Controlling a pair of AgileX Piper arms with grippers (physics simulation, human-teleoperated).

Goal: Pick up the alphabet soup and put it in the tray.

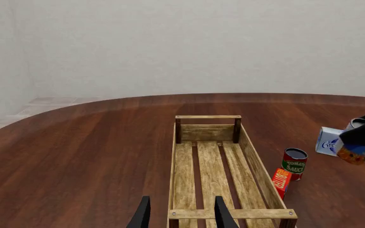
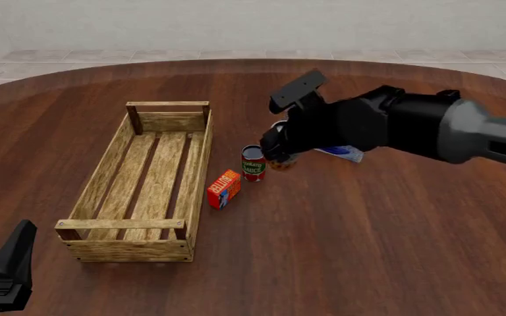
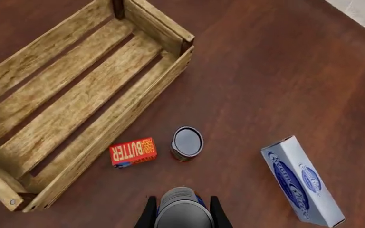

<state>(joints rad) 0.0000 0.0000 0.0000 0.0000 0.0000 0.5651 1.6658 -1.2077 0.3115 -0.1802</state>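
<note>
The right gripper (image 3: 181,214) is closed on the soup can (image 3: 181,212). In the right wrist view the two dark fingers sit flush against either side of the can's silvery top. In the front view the can's orange-yellow base (image 2: 281,163) shows below the arm, apparently lifted clear of the table (image 2: 367,230), though the height cannot be confirmed. The can hangs just beside the tomato can (image 2: 253,162), with the butter box (image 2: 224,189) between that can and the tray (image 2: 197,191). A blue and white carton (image 3: 302,186) lies on the far side of the held can from the tray.

The left gripper (image 1: 181,214) hovers at the near end of the tray, its fingers apart and holding nothing.

Risks noted:

1. The way to the tray passes over the tomato can and the butter box. If the held can travels too low, its base could strike the tomato can's top and tip it, or twist the can in the grip.
2. The tray's plank side stands proud of the table. A low approach could catch the can on the near rail.
3. The grip appears to sit high on the can. A quick swing could let it slip or tilt.
4. The floor is slatted. A release from height or off-centre could leave the can toppled across a gap.
5. The left gripper sits near the tray end, so placement there invites contact.
</note>
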